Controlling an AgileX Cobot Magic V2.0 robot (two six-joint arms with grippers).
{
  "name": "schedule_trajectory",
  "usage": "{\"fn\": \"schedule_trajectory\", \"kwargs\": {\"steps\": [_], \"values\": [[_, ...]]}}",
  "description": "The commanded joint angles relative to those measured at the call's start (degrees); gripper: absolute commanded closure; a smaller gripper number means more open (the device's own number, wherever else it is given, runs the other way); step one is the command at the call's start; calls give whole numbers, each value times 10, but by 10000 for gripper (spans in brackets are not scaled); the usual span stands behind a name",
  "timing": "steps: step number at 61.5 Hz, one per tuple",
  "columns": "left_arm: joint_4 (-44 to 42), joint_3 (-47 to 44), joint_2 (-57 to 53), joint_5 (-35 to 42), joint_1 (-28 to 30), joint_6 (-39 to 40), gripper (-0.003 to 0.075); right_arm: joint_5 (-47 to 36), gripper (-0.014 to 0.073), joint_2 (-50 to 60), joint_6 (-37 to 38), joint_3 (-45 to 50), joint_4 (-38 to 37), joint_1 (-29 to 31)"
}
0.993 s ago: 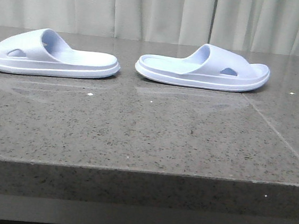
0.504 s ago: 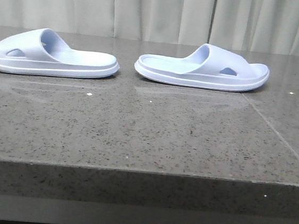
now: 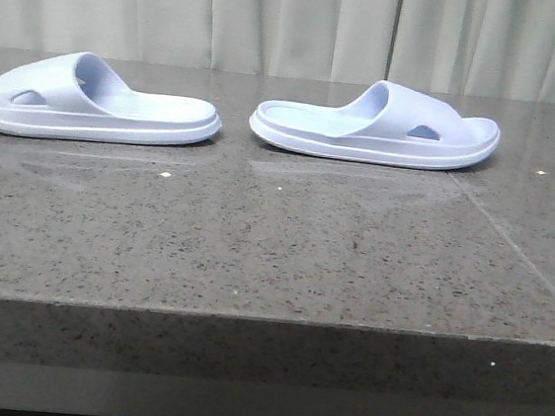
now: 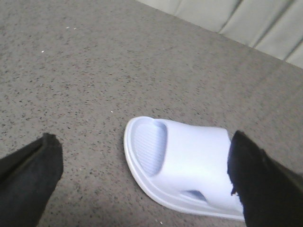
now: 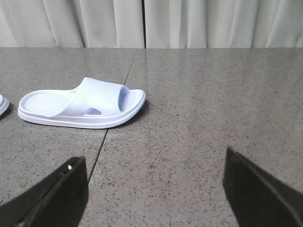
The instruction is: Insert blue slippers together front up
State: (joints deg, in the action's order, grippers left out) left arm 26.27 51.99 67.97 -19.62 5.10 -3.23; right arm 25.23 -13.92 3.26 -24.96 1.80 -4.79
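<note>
Two pale blue slippers lie flat on the grey stone table (image 3: 254, 245), heel to heel, toes pointing outward. The left slipper (image 3: 95, 104) sits at the far left, the right slipper (image 3: 375, 129) right of centre. Neither gripper shows in the front view. In the left wrist view my left gripper (image 4: 144, 142) is open and hovers above the strap end of the left slipper (image 4: 189, 165), one black finger (image 4: 262, 184) overlapping its side. In the right wrist view my right gripper (image 5: 154, 158) is open over bare table, well short of the right slipper (image 5: 83, 109).
A pale curtain (image 3: 297, 21) hangs behind the table. A seam (image 3: 512, 243) runs across the tabletop on the right. The table's front edge (image 3: 266, 316) is near the camera. The heel of the other slipper (image 5: 2, 104) peeks in at the right wrist view's border.
</note>
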Motion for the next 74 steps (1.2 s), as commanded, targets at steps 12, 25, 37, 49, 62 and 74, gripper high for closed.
{"fn": "schedule_trajectory", "kwargs": {"steps": [12,25,37,49,62,74], "values": [[263,140,153,-177,105,-216,30,-50,-10,-10,-2,-22,-7,3],[325,202,255,-294,137,-316,30,-50,-10,-10,-2,-22,-7,3],[327,236,317,-343,136,-323,30,-50,-10,-10,-2,-22,-7,3],[326,236,330,-328,136,-326,71,-47,-10,-10,-2,-22,-7,3],[326,238,344,-324,136,-326,289,-47,-10,-10,-2,-22,-7,3],[326,238,357,-327,128,-326,332,-47,-10,-10,-2,-22,-7,3]]}}
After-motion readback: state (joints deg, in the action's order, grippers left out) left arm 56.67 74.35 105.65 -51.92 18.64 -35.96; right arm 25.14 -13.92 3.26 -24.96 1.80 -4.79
